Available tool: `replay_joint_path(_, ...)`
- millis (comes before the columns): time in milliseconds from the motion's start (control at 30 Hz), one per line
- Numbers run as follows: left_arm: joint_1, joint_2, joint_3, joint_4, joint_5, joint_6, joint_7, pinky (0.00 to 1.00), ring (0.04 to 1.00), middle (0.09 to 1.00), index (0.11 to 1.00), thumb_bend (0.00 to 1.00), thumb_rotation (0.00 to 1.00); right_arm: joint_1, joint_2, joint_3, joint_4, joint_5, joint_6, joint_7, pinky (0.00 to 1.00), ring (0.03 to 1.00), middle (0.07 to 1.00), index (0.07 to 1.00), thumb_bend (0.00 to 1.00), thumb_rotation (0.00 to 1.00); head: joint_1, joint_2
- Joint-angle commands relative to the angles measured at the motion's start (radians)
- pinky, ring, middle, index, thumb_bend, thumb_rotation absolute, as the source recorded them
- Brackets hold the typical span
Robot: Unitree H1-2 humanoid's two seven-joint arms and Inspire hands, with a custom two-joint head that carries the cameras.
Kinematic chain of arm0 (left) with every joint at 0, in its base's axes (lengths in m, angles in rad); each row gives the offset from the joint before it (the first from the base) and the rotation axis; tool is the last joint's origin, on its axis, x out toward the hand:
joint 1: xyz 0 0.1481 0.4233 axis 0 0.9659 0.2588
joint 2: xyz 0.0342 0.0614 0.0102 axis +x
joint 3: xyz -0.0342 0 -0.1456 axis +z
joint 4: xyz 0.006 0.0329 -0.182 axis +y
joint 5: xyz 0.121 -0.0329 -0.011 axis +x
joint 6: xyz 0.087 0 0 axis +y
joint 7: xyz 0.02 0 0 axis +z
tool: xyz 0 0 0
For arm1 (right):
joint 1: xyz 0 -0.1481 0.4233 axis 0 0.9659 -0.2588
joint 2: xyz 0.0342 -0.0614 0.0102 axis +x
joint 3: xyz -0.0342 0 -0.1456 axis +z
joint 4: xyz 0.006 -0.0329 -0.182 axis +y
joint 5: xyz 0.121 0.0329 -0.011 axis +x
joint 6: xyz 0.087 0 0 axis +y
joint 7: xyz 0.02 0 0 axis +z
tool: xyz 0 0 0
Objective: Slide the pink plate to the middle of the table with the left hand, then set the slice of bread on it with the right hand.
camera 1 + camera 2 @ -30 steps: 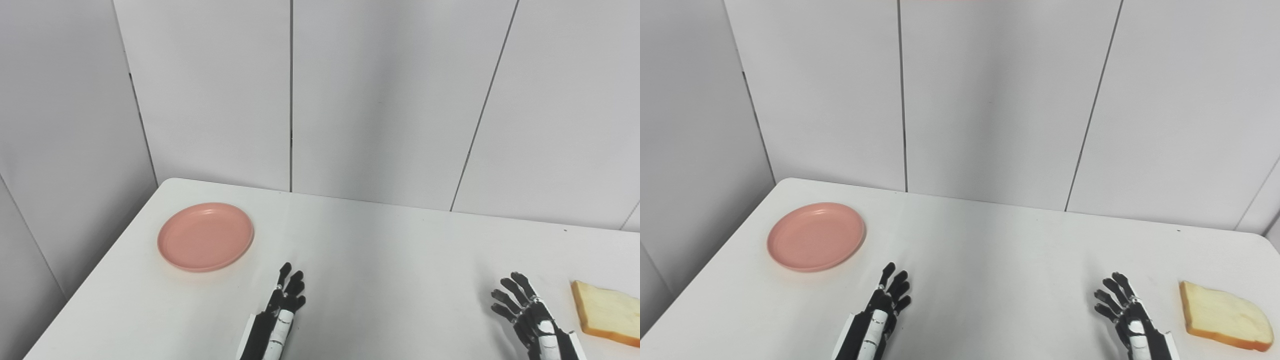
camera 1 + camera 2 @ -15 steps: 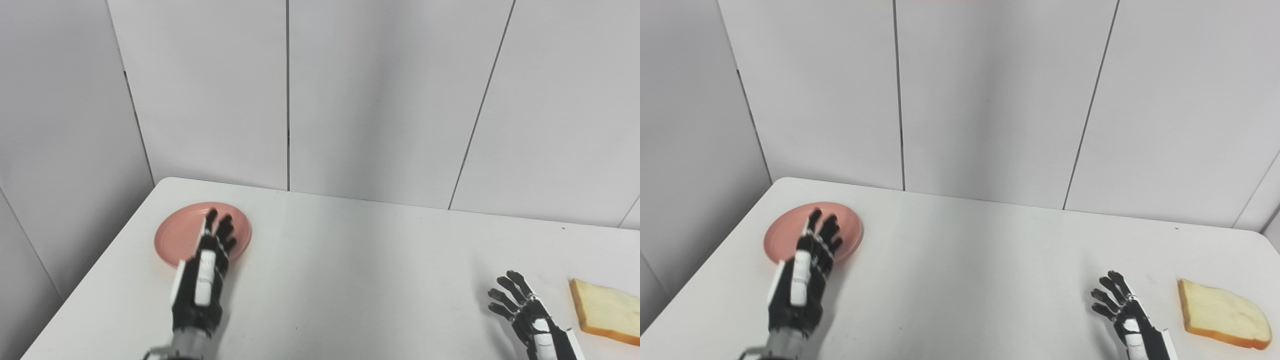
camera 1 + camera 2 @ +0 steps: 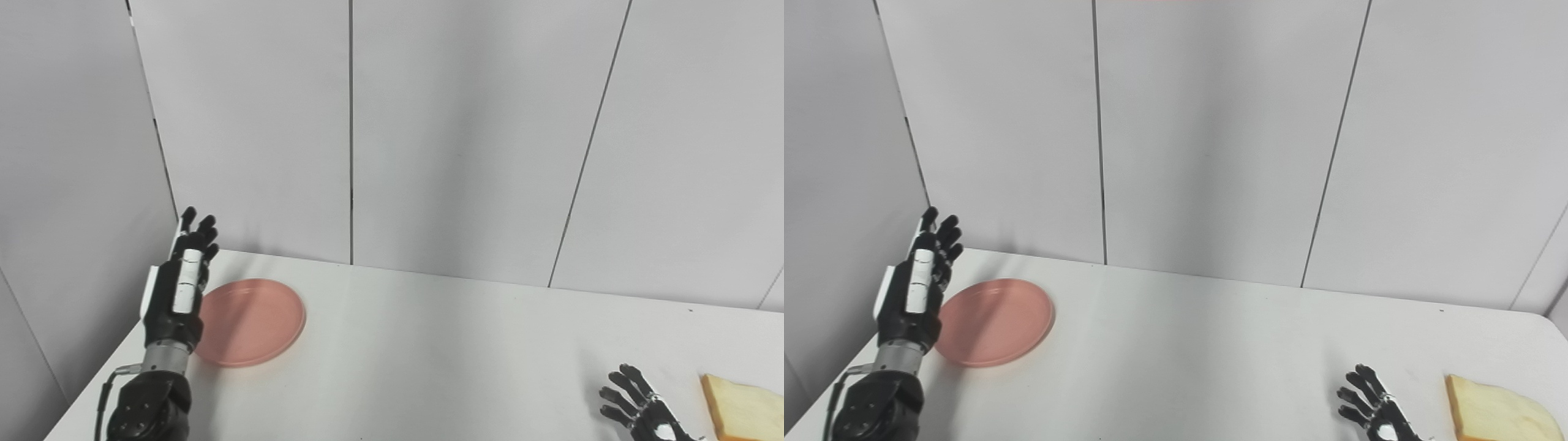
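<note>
The pink plate point(image 3: 252, 321) lies flat near the table's far left corner. My left hand point(image 3: 181, 277) is raised at the plate's left rim, fingers straight and pointing up, holding nothing. It hides a strip of that rim. At the bottom right, my right hand point(image 3: 640, 405) hovers low with its fingers spread, also holding nothing. The slice of bread point(image 3: 1497, 418) lies just right of that hand, partly cut off by the picture's edge. A gap separates the right hand from the bread.
The white table point(image 3: 441, 343) ends at grey wall panels point(image 3: 465, 141) behind and on the left. Its left edge runs close beside my left forearm point(image 3: 147, 404). Bare tabletop stretches between the plate and the right hand.
The camera has tilted up, so the table sits lower in the picture. My left hand has moved from over the plate to its left side and risen. The right hand holds its pose.
</note>
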Motion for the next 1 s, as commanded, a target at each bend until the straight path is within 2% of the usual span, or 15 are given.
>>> replay_joint_path(0, -0.099, 0.064, 0.009, 0.022, 0.026, -0.07, 0.006, 0.99, 0.985, 0.975, 0.977, 0.95, 0.86, 0.087, 0.07, 0.033, 0.17, 0.005, -0.035, -0.001, 0.78, 0.817, 0.87, 0.885, 0.76, 1.0, -0.002, -0.001)
replay_joint_path(233, -0.197, 0.153, 0.022, 0.204, 0.025, -0.102, -0.008, 0.98, 0.984, 0.975, 0.972, 0.96, 0.87, 0.093, 0.074, 0.035, 0.156, 0.007, -0.027, 0.0, 0.78, 0.816, 0.864, 0.886, 0.75, 1.0, -0.012, 0.008)
replay_joint_path(333, -0.211, 0.168, 0.018, 0.229, 0.02, -0.081, -0.01, 0.99, 0.981, 0.974, 0.967, 0.93, 0.86, 0.096, 0.073, 0.035, 0.151, 0.005, -0.027, -0.001, 0.77, 0.815, 0.861, 0.886, 0.74, 1.0, -0.012, 0.012)
replay_joint_path(433, -0.232, 0.184, 0.017, 0.297, 0.012, -0.09, -0.02, 1.0, 0.991, 0.981, 0.975, 0.92, 0.85, 0.097, 0.07, 0.036, 0.151, 0.0, -0.03, 0.001, 0.78, 0.815, 0.858, 0.886, 0.74, 1.0, -0.012, 0.014)
replay_joint_path(600, -0.27, 0.194, 0.015, 0.421, 0.013, -0.117, -0.01, 0.96, 0.978, 0.966, 0.96, 0.89, 0.87, 0.099, 0.07, 0.035, 0.146, -0.003, -0.03, -0.001, 0.78, 0.816, 0.855, 0.884, 0.74, 1.0, -0.017, 0.017)
replay_joint_path(667, -0.282, 0.185, 0.022, 0.47, 0.001, -0.137, -0.007, 0.94, 0.963, 0.942, 0.951, 0.89, 0.84, 0.101, 0.07, 0.035, 0.143, -0.006, -0.026, -0.002, 0.78, 0.811, 0.847, 0.878, 0.75, 1.0, -0.018, 0.018)
replay_joint_path(867, -0.305, 0.184, 0.007, 0.607, 0.013, -0.193, -0.01, 0.94, 0.976, 0.95, 0.996, 0.86, 0.87, 0.109, 0.072, 0.036, 0.128, -0.011, -0.022, -0.003, 0.77, 0.804, 0.834, 0.871, 0.78, 1.0, -0.023, 0.027)
replay_joint_path(967, -0.323, 0.189, -0.002, 0.675, 0.021, -0.206, 0.001, 0.92, 0.965, 0.935, 0.983, 0.84, 0.86, 0.112, 0.072, 0.037, 0.123, -0.008, -0.02, 0.0, 0.77, 0.805, 0.83, 0.871, 0.78, 1.0, -0.025, 0.029)
